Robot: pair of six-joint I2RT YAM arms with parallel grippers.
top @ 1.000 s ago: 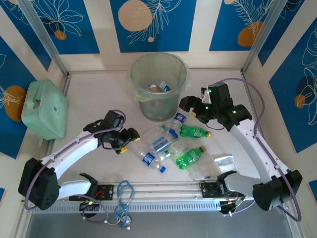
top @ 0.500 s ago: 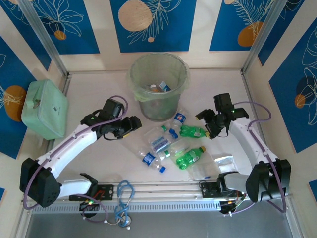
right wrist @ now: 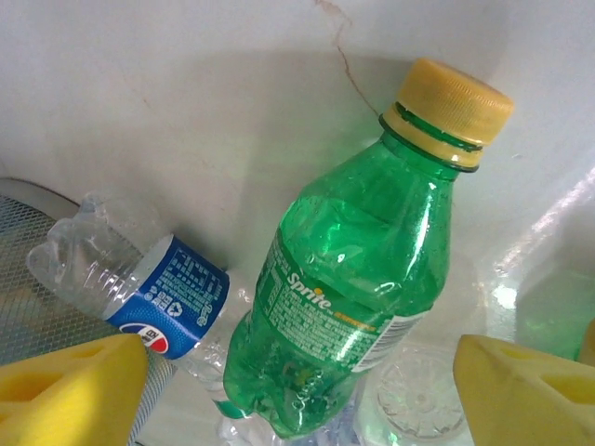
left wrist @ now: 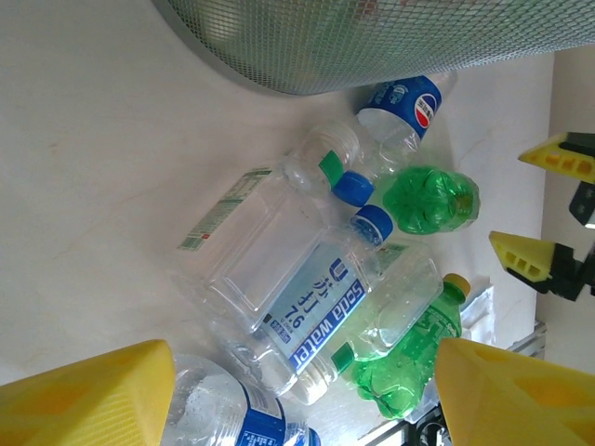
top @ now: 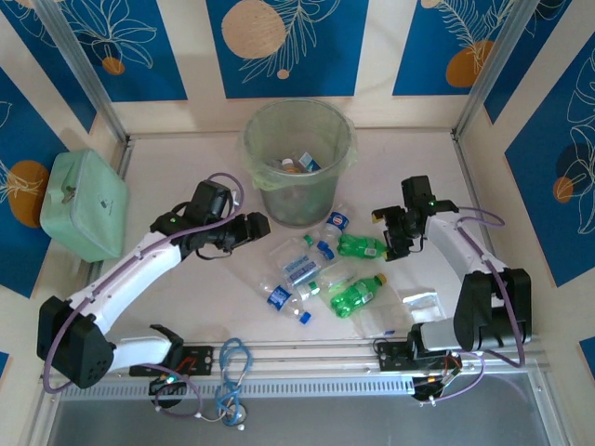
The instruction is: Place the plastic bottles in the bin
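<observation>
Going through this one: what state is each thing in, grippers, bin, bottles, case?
bin: upright, some bottles inside.
Sprite bottle: lying on its side, yellow cap on.
soda water bottle: lying on its side, blue cap on.
left gripper: open, empty.
right gripper: open, empty, over the Sprite bottle.
mint-green case: lid shut.

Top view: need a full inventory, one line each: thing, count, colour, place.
bin: one, translucent grey-green with pale green liner, far centre; holds a few bottles, count unclear
clear bottles: about five, blue labels or caps, piled in front of bin
green bottles: two, yellow caps, right side of pile
case: one, mint green, far left
plastic bag: at least one, clear, near right
left pincer: open, left of pile
right pincer: open, at the farther green bottle
</observation>
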